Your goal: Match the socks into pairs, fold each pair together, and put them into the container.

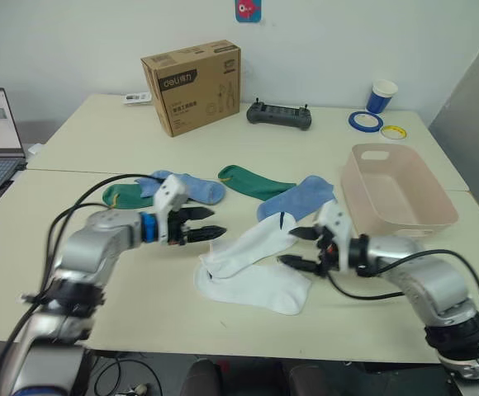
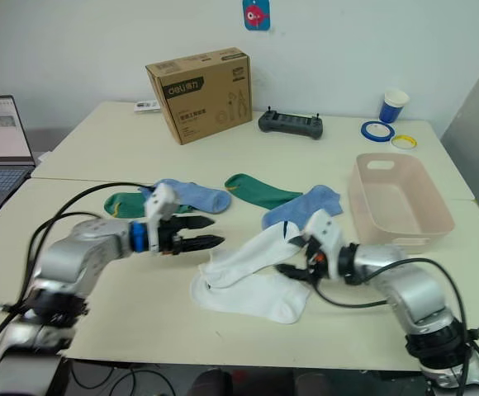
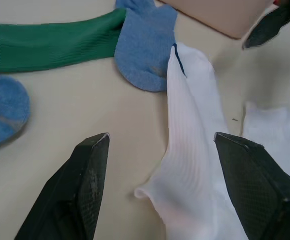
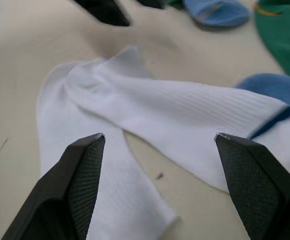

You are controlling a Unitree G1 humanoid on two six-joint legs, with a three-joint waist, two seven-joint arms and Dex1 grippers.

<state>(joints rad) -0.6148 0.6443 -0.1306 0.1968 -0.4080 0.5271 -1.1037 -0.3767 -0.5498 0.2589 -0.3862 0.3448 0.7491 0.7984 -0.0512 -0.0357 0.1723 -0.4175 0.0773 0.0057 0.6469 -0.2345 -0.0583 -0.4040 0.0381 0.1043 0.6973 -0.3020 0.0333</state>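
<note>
The brown cardboard box (image 1: 192, 86) at the back of the bench (image 1: 99, 132) is showing the printed word "deli". Both the left gripper (image 1: 209, 232) and the right gripper (image 1: 296, 247) are hovering with jaws wide, flanking two overlapping white socks (image 1: 252, 264); the pink container (image 1: 396, 196) is sitting just beyond the right gripper.

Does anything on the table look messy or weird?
The soft ankle socks are jumbled, not paired: two white socks lie crossed between the open left gripper and open right gripper, with light blue and dark green ones scattered behind. The pale pink plastic basin holds none. Nothing looks damaged.
</note>
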